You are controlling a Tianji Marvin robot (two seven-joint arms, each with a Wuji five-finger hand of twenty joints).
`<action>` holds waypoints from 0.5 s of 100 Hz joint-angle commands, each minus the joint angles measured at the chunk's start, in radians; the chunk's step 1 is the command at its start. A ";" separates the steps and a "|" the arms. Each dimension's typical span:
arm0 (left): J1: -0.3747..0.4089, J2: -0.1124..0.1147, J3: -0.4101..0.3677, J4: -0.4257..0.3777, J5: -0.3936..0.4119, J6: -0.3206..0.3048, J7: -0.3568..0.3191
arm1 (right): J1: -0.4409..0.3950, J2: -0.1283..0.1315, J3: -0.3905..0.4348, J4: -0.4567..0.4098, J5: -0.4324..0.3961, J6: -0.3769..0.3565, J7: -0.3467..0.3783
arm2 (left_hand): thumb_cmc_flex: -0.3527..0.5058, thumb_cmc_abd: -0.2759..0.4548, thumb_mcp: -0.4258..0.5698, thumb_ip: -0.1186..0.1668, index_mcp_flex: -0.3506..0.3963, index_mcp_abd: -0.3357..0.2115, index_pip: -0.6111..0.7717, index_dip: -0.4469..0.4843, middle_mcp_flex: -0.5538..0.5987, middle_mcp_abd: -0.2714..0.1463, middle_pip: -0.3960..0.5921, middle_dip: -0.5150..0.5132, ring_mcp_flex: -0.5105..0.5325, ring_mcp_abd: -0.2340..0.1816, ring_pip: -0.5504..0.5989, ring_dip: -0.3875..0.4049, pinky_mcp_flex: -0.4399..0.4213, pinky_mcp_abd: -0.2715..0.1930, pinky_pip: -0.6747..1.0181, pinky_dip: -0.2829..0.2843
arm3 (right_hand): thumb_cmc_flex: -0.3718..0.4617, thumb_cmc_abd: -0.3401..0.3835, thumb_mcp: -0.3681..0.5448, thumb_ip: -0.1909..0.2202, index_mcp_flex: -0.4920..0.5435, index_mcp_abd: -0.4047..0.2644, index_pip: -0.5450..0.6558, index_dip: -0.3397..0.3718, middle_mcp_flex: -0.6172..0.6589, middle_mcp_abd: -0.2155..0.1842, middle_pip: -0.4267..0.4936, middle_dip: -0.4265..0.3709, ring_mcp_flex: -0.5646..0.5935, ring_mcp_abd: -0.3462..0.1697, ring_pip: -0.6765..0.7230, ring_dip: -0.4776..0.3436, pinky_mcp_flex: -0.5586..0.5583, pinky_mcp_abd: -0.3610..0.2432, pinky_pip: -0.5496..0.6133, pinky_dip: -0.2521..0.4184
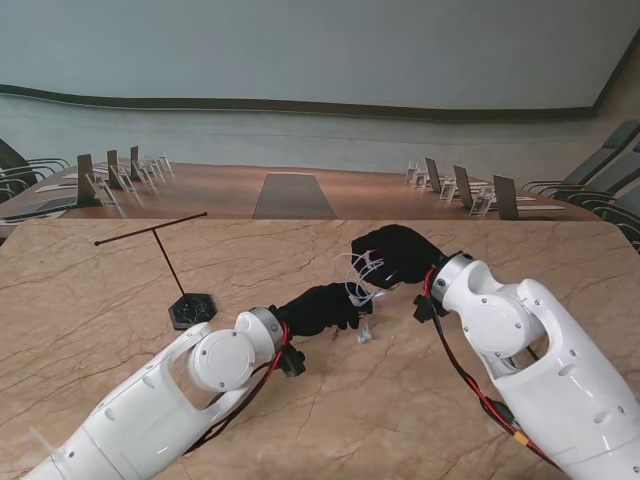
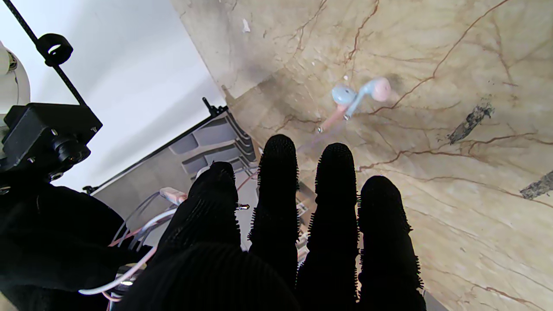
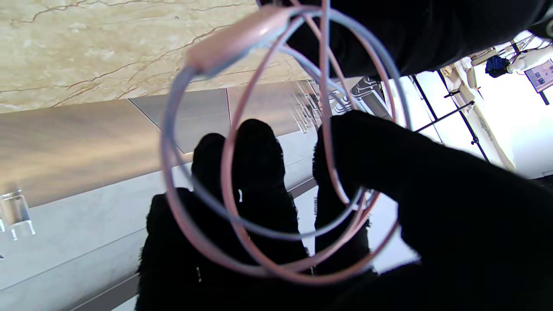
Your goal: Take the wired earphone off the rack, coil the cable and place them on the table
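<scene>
- Stand view shows the rack (image 1: 178,270) bare near the left part of the table (image 1: 80,300), its crossbar empty, so the earphone looks to be off it already.
- Coiling seems well under way: the cable (image 3: 276,181) hangs in several pink and pale blue loops around the right hand (image 1: 397,255), raised over the middle of the table. In the right wrist view the loops ring the fingers (image 3: 255,172), with the thumb curled against them, so that hand is closed on the coil.
- The earbuds (image 2: 360,96) hang above the marble just beyond the left hand (image 1: 322,308), a short run of cable leading from them back under the fingertips.
- Left hand: four fingers held straight and close together in the left wrist view. Whether they pinch the cable I cannot tell; strands pass beside the thumb side.
- Left to do, as I judge it: wind in the last length with the earbuds, then set the whole coil on the table.
- Hard to make out: the plug end, the number of loops, and where the cable runs between the two hands.
</scene>
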 commanded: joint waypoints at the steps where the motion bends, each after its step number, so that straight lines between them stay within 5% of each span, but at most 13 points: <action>1: 0.006 -0.006 -0.006 -0.004 0.002 -0.005 0.002 | -0.007 -0.001 0.001 -0.006 -0.003 -0.005 0.002 | 0.080 0.030 0.018 0.019 0.015 -0.061 0.050 0.040 0.023 -0.017 0.037 0.024 0.029 0.012 0.027 0.009 0.016 0.019 0.054 0.011 | 0.054 0.023 0.144 0.097 0.096 -0.103 0.129 0.011 0.018 0.127 0.014 0.009 0.056 0.099 0.080 0.006 0.010 -0.059 0.001 0.002; 50: 0.017 0.005 -0.017 0.003 0.017 0.000 -0.022 | 0.006 -0.001 0.012 0.001 -0.003 -0.028 -0.001 | 0.080 0.057 0.027 0.021 0.015 -0.081 0.189 0.277 0.010 -0.038 0.107 0.118 0.011 0.009 0.052 0.026 0.003 0.009 0.066 0.010 | 0.054 0.024 0.141 0.094 0.090 -0.108 0.130 0.011 -0.001 0.113 0.006 -0.009 0.035 0.091 0.067 0.004 -0.007 -0.070 -0.007 0.000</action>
